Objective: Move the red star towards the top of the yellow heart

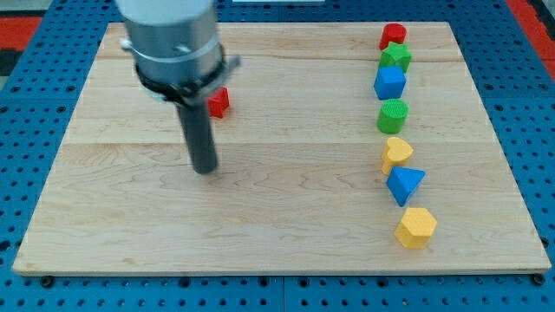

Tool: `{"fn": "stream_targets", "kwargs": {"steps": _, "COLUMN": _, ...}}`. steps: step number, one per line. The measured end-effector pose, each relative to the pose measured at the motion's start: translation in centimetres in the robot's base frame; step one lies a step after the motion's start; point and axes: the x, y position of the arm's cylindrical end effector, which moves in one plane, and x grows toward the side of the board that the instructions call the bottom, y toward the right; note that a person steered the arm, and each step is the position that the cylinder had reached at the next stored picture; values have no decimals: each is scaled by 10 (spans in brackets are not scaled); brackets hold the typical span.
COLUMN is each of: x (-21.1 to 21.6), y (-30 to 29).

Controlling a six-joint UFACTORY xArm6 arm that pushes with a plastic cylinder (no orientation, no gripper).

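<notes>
**Kid:** Where is the red star (218, 102)?

**Me:** It sits on the bench (286, 217), up in the view's top left part. My arm (170, 43) hides most of it, so I only see a bit of red poking out on the view's right side of my arm. I cannot make out its star shape from here.

**Kid:** Where is your tip?

**Me:** My tip (205, 170) rests on the wood, a little below the red star and a bit to the view's left of it. It is near the star but not touching it.

**Kid:** Are your fingers open or closed?

**Me:** I have no fingers here, only a straight dark rod, so nothing opens, closes or holds.

**Kid:** And the yellow heart (397, 152)?

**Me:** It is far over on the view's right, well apart from the star. It stands in a line of blocks running from top to bottom. Just above it is a green round block (393, 115). Then a blue block (390, 83), a green star (396, 57), and a red block (393, 35) at the very top. Below the heart is a blue triangle (405, 184), and last a yellow block (416, 227).
</notes>
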Motion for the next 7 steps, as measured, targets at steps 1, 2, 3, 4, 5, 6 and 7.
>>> {"fn": "stream_targets", "kwargs": {"steps": 1, "x": -52, "y": -11}}
{"fn": "stream_targets", "kwargs": {"steps": 2, "x": -75, "y": -11}}
{"fn": "stream_targets", "kwargs": {"steps": 3, "x": -102, "y": -1}}
{"fn": "stream_targets", "kwargs": {"steps": 4, "x": -122, "y": 3}}
{"fn": "stream_targets", "kwargs": {"steps": 5, "x": -119, "y": 46}}
{"fn": "stream_targets", "kwargs": {"steps": 6, "x": -96, "y": 60}}
{"fn": "stream_targets", "kwargs": {"steps": 7, "x": -86, "y": 78}}
